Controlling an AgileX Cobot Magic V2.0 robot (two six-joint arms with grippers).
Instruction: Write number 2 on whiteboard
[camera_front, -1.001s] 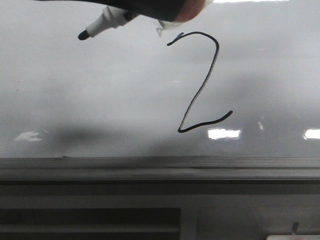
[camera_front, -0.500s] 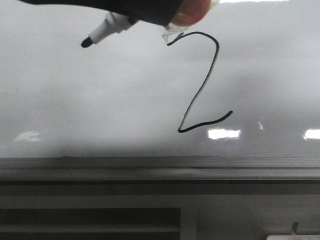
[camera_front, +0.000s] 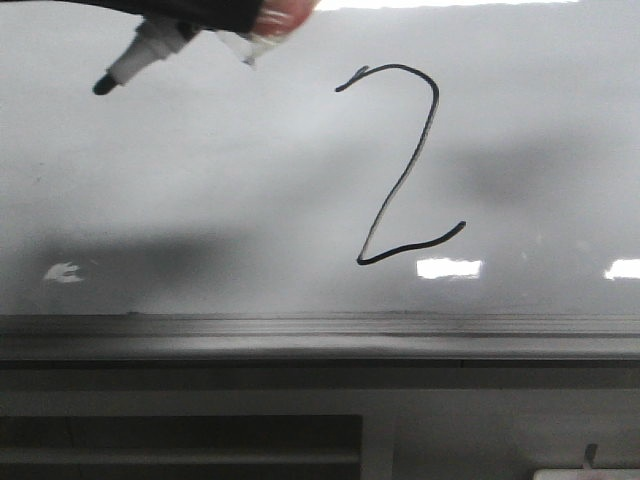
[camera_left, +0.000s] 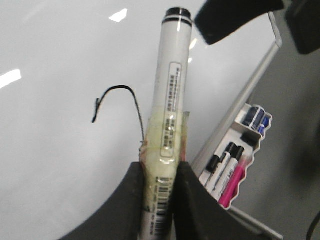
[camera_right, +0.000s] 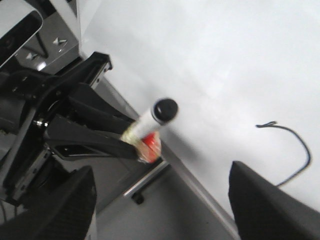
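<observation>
The whiteboard (camera_front: 200, 180) fills most of the front view, and its grey ledge (camera_front: 320, 335) runs along the lower edge. The number 2 (camera_front: 405, 165) is drawn in thin black line right of the board's middle, its base close above the ledge. Bare board lies open at 9 o'clock of the digit, across to the left edge.

The left gripper (camera_left: 159, 185) is clamped on a marker (camera_left: 170, 95), taped where the fingers (camera_left: 130, 200) hold it. In the front view the marker tip (camera_front: 103, 86) sits at about 10 o'clock from the digit, well apart from it; whether it touches the board cannot be told.

The right gripper (camera_right: 160, 210) stands with its jaws spread wide and nothing between them, its view looking at the marker and left arm (camera_right: 75, 135).

Beyond the board's edge, a white tray (camera_left: 235, 160) holds spare markers, black, pink and blue.
</observation>
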